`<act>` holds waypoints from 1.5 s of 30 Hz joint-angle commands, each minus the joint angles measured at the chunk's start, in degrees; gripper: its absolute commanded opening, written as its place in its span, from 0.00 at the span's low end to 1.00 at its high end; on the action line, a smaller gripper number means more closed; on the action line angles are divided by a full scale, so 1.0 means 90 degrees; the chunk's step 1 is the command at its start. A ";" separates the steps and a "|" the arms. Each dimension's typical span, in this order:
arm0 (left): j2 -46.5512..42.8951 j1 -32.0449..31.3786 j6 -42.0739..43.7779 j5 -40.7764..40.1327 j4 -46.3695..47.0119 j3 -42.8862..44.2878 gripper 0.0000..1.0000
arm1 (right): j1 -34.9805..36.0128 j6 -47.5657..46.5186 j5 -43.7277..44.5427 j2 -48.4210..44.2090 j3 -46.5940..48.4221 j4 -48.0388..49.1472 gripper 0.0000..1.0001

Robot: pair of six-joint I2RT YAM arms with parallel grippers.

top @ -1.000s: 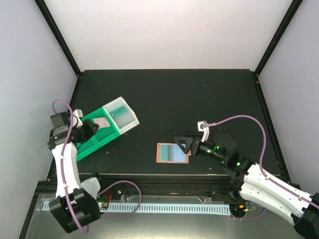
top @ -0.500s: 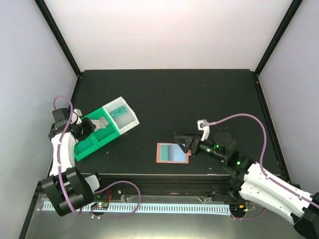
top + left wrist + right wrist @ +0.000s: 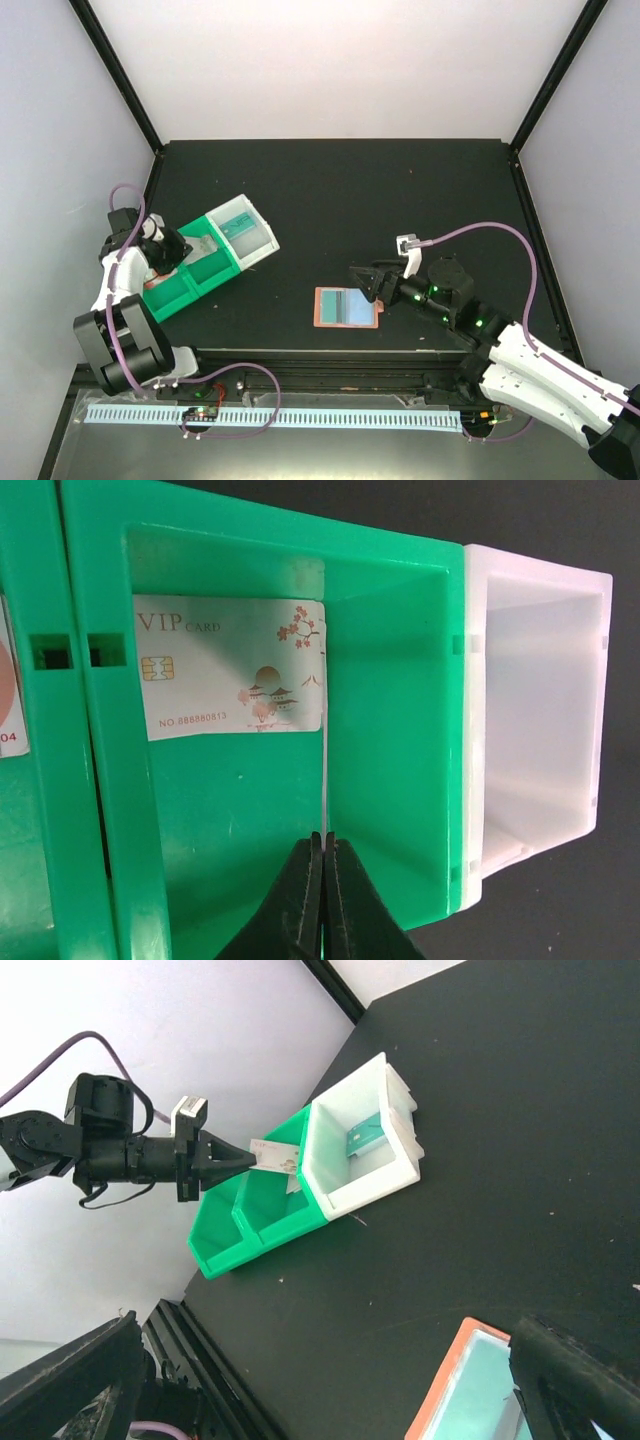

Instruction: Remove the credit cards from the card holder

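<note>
left gripper (image 3: 323, 842) was clenched, its black tapered tips pressed flat together over the middle green bin of the tray (image 3: 95, 800). The tray was glossy moulded plastic: two green bins and a white bin (image 3: 476, 780) at the end. The pale VIP card (image 3: 235, 670) sat just beyond the tips. It read "VIP CARD", with a gold chip, a number line starting "NO.8888" and a reddish blossom-and-pagoda drawing. A thin pale line ran from the tips to that card's right edge; it was another card, pinched in the tips and seen edge-on. A sliver of another card (image 3: 5, 695) showed in the next green bin, digits "04" legible.

right gripper (image 3: 368, 283) was released, fingers (image 3: 575, 1380) spread wide. It hovered by the right edge of the wallet (image 3: 319, 308), which lay open and flat on the matte black table (image 3: 400, 190). The wallet had a salmon leathery rim, with smooth teal and grey-blue cards (image 3: 347, 307) in it.

Right wrist view showed another pale card held in the left tips above the tray rim. It also showed a teal card (image 3: 362, 1138) in the white bin, which the left wrist view didn't show. The wallet was outside the left wrist view.
</note>
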 commanded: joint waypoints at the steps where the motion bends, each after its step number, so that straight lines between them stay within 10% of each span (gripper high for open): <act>1: 0.0122 0.0039 -0.0036 0.0102 0.0242 0.0321 0.01 | -0.0034 -0.0175 0.0200 0.0028 0.0215 -0.0038 1.00; 45: 0.1114 -0.0153 -0.0278 -0.0581 0.0412 0.0695 0.11 | -0.0046 -0.0389 0.0382 -0.0425 0.0247 -0.0550 1.00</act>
